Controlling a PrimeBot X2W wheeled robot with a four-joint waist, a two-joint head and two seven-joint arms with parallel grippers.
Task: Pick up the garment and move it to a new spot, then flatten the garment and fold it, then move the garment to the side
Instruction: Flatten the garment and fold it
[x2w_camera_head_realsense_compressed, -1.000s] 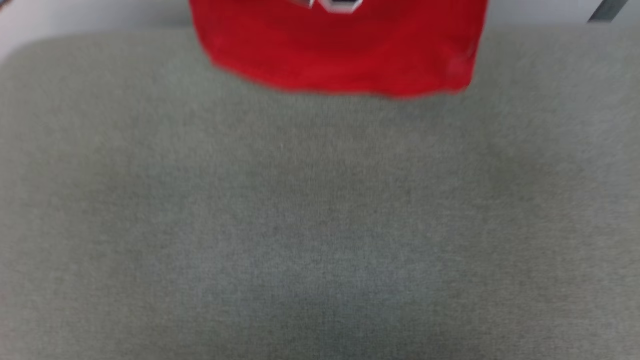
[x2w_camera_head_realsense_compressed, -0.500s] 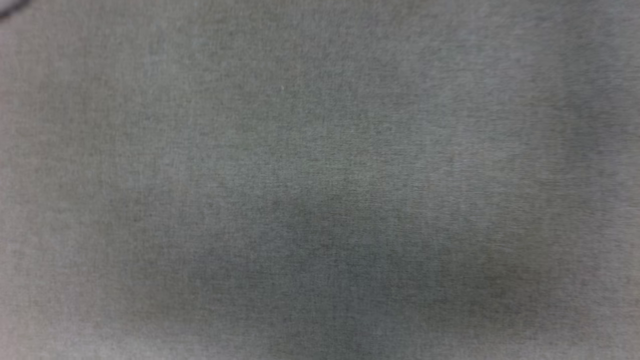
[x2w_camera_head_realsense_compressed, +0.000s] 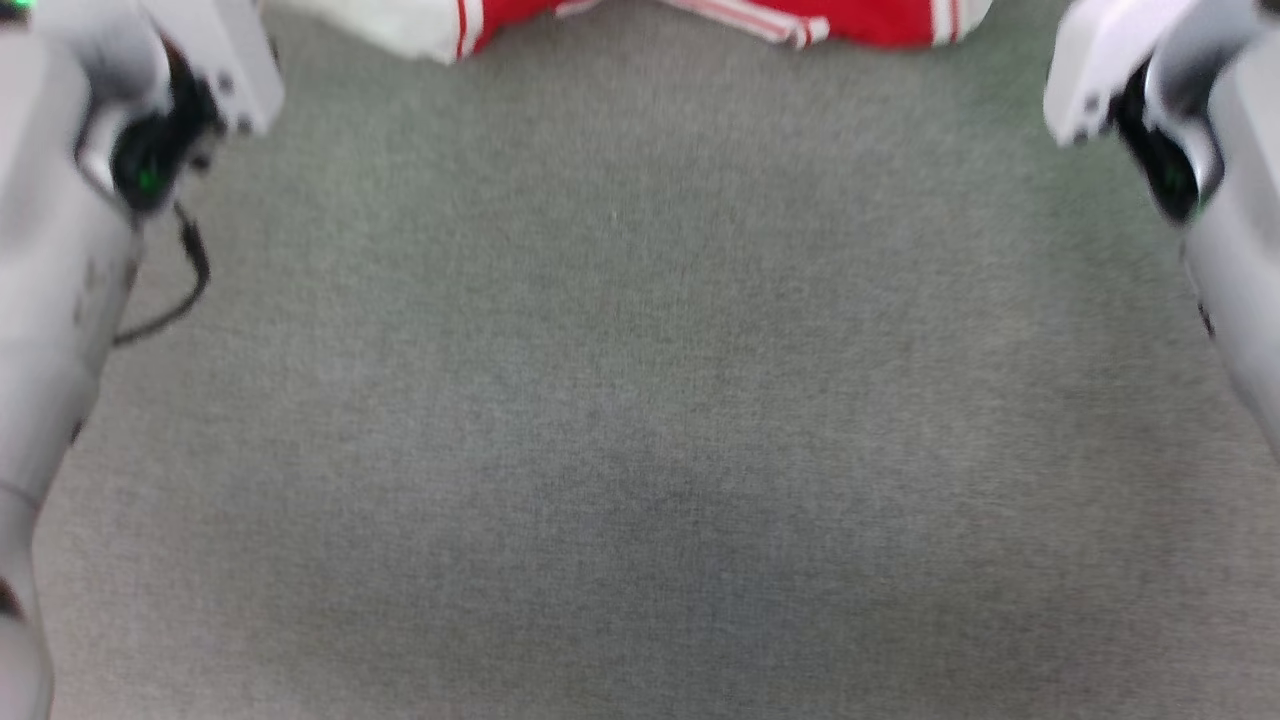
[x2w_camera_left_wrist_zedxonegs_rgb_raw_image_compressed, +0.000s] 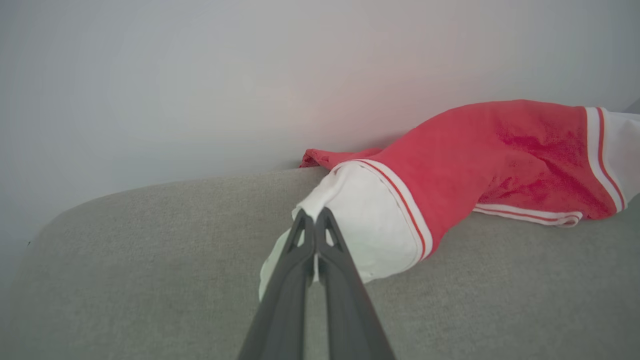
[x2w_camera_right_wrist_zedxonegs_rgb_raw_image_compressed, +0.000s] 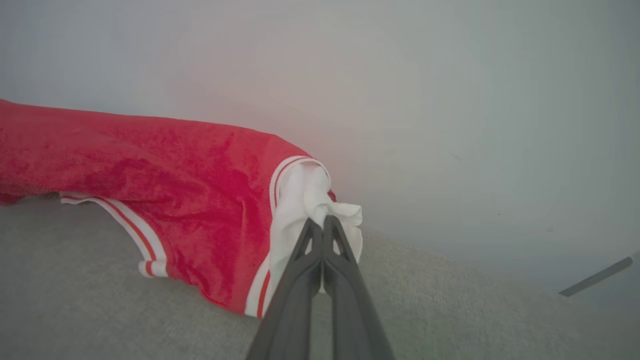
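Holding the garment (x2w_camera_left_wrist_zedxonegs_rgb_raw_image_compressed: 500, 160) stretched at the grey cushion's (x2w_camera_head_realsense_compressed: 640, 400) 12 o'clock edge.
The head camera has swung within the last second, bringing both forearms (x2w_camera_head_realsense_compressed: 50, 260) into view; left gripper (x2w_camera_left_wrist_zedxonegs_rgb_raw_image_compressed: 314, 222) and right gripper (x2w_camera_right_wrist_zedxonegs_rgb_raw_image_compressed: 324, 226) pinch shut on its white sleeves, likely mid-flattening.

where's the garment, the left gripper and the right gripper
garment (x2w_camera_left_wrist_zedxonegs_rgb_raw_image_compressed: 500, 150), left wrist view, red outer fabric
left gripper (x2w_camera_left_wrist_zedxonegs_rgb_raw_image_compressed: 314, 216), left wrist view, between shut fingertips
right gripper (x2w_camera_right_wrist_zedxonegs_rgb_raw_image_compressed: 321, 223), right wrist view, between shut fingertips

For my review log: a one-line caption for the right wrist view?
Right jaws shut on the white sleeve of the red garment, over the grey cushion.
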